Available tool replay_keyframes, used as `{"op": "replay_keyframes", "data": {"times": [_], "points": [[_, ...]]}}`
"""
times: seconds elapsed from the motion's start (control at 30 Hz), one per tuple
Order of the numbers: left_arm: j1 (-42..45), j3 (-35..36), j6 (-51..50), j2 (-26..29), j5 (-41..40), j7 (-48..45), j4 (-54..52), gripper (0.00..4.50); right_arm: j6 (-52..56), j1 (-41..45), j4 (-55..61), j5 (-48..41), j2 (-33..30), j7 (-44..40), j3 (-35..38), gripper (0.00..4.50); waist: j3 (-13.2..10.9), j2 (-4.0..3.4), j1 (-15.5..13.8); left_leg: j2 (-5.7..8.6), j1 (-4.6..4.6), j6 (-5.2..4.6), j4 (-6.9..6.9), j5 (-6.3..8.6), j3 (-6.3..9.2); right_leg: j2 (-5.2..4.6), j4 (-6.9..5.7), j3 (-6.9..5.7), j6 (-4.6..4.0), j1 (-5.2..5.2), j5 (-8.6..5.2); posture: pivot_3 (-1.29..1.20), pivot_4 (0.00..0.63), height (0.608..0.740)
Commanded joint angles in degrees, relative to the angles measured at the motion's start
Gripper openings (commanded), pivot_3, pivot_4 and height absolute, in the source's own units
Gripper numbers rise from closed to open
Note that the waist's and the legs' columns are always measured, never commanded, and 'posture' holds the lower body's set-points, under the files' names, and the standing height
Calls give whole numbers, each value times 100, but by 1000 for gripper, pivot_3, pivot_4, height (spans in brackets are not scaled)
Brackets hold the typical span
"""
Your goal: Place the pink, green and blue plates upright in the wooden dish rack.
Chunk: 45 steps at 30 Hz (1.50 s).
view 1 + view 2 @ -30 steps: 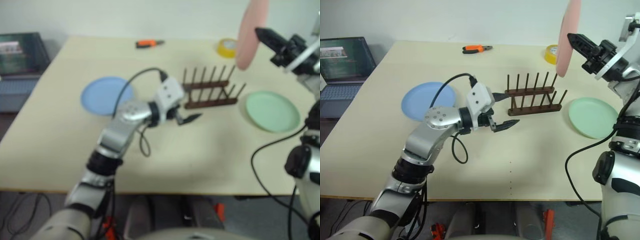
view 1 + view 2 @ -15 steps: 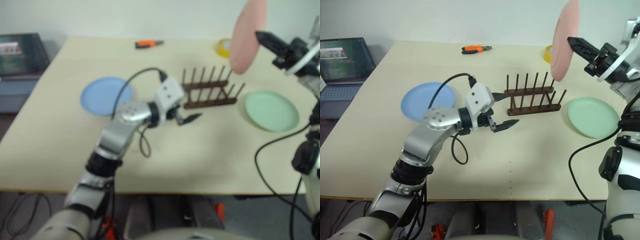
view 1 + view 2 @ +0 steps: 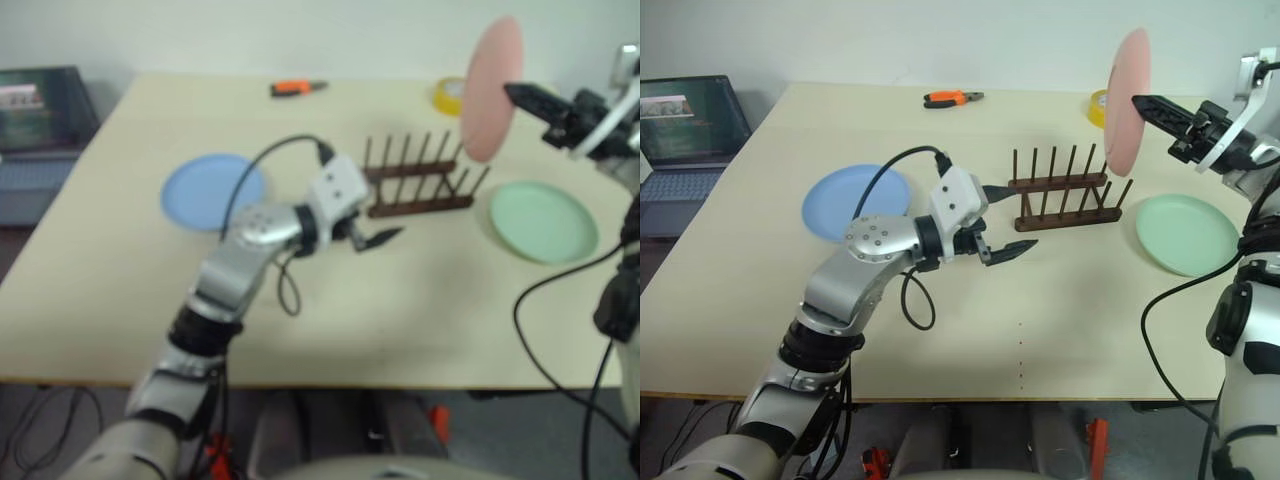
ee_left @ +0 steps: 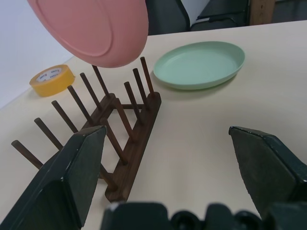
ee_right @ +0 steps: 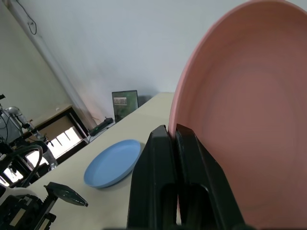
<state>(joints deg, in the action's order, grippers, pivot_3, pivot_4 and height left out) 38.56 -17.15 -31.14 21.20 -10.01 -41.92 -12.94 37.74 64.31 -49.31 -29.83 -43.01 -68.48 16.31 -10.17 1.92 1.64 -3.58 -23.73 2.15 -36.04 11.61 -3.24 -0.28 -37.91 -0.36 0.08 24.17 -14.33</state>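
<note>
A: Status, left to right?

B: Blue plate [image 3: 857,203] lies flat on the table [image 3: 1060,320], far left. Left gripper [image 3: 1002,248] hangs just short of the wooden dish rack [image 3: 1067,190], fingers spread wide, holding nothing.

A: Rack contents?

B: Empty; no plate seated yet. Pink plate [image 3: 1127,102] is held on edge above the rack's right end, right gripper [image 3: 1143,101] clamped on its rim. Green plate [image 3: 1186,234] lies flat, far right.

A: Remaining?

B: By my reading, all three placements.
</note>
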Motion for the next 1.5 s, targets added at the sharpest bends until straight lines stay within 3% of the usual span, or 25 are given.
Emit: {"op": "replay_keyframes", "data": {"times": [0.03,0.77,1.5], "points": [[23,26,-2,5,43,43,-240,4500,-166,267,-34,83,-183,-144,13,25,0,0,0,0,0,0,0,0,-1,0,0,0,0,0,0,0,150,740],[-40,39,-107,31,99,94,-358,4500,-321,573,-710,435,-218,-728,-127,25,0,-1,-1,1,3,0,-2,0,-3,-1,-5,0,-1,0,0,0,150,740],[-82,29,-193,37,143,152,-460,4500,-956,632,-1289,984,-133,-330,-207,25,0,-1,-1,1,5,1,-3,0,-3,-1,-8,5,-1,-1,1,0,150,740]]}}
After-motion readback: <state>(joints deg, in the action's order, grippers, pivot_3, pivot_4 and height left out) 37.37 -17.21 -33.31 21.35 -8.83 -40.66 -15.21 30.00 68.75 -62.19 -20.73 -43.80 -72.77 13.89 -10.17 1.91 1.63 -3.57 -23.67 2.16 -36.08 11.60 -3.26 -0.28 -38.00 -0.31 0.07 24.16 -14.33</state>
